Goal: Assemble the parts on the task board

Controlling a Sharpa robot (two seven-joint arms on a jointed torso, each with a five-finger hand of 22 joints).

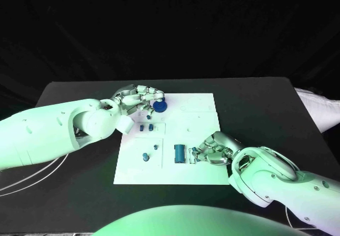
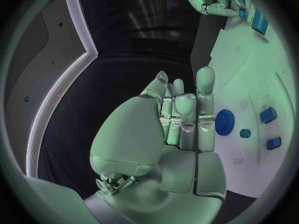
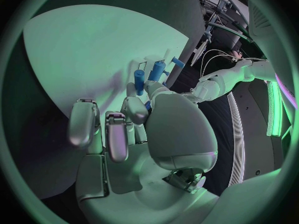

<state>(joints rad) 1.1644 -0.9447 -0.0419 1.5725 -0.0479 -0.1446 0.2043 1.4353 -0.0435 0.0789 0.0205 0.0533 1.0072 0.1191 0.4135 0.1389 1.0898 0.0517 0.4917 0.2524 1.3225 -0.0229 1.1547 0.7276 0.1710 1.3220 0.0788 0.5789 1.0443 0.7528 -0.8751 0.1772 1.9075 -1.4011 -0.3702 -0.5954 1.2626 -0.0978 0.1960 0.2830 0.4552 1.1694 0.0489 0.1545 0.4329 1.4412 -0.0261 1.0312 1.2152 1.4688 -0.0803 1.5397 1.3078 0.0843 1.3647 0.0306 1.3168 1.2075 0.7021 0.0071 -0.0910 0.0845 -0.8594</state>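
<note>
Two hands are sitting over the board. The left hand is hovering by the blue gear, which lies just beside its straight, empty fingers. The right hand is curling beside the long part; can't tell if it's gripping anything.

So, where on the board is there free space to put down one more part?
The board's far right quarter, right of the blue gear, looks bare. So does the near strip below the long blue block. It is crowded around the gear, where the left hand is, and beside the block, where the right hand rests.
</note>
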